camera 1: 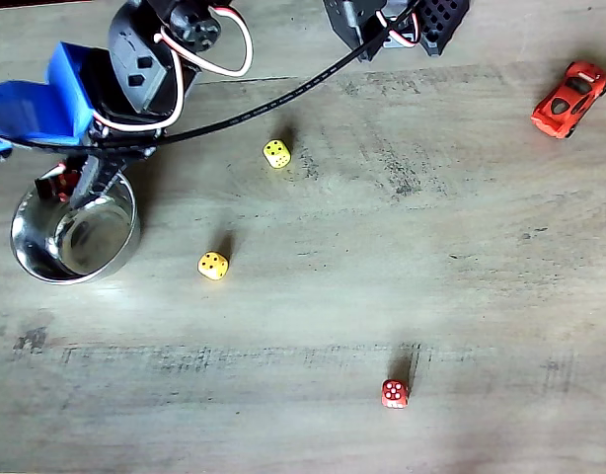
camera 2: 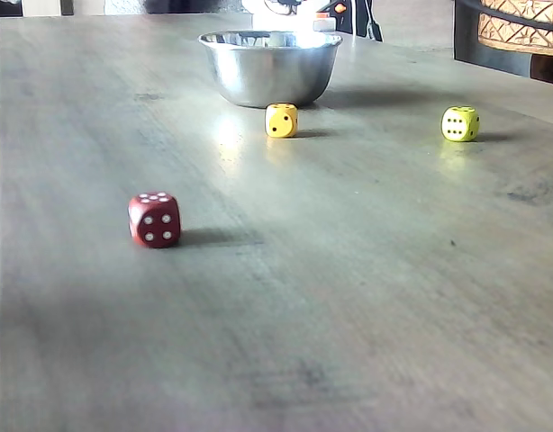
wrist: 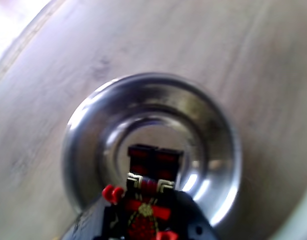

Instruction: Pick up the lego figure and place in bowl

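**Figure held over the bowl**

In the wrist view the lego figure sits at the 6 o'clock edge of the picture, black and red with small red hands, gripped between the dark jaws of the gripper, which are closed on its body. Its legs point toward the middle of the bowl, whose shiny inside lies directly beyond it. The figure appears to be above the bowl rather than resting on its floor, though the blur makes the gap hard to judge.

In a fixed view from above, the arm reaches from 12 o'clock down to the bowl at the 9 o'clock side of the table. The gripper hangs over the bowl's 12 o'clock rim, with a bit of the figure showing red beside it.

A lime die lies near the arm at 3 o'clock of the bowl, a yellow die just beside the bowl, a red die well apart toward 5 o'clock, and a red toy car far off at 2 o'clock.

In a low fixed view the bowl stands at 12 o'clock, the yellow die just in front of it.
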Controlling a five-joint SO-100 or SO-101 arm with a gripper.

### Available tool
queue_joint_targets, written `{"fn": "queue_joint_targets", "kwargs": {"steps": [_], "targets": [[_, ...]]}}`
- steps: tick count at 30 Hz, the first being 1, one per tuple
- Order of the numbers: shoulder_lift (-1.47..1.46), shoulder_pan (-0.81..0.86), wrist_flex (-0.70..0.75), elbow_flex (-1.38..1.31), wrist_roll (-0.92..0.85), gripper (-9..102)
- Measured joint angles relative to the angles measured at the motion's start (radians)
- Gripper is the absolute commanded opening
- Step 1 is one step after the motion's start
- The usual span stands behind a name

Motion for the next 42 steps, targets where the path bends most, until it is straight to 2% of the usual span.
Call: {"fn": "queue_joint_targets", "kwargs": {"steps": [20, 30, 42], "targets": [[-0.256, 0.005, 0.000, -0.196, 0.000, 3], [-0.256, 0.005, 0.000, -0.196, 0.000, 17], [-0.256, 0.005, 0.000, -0.196, 0.000, 14]]}}
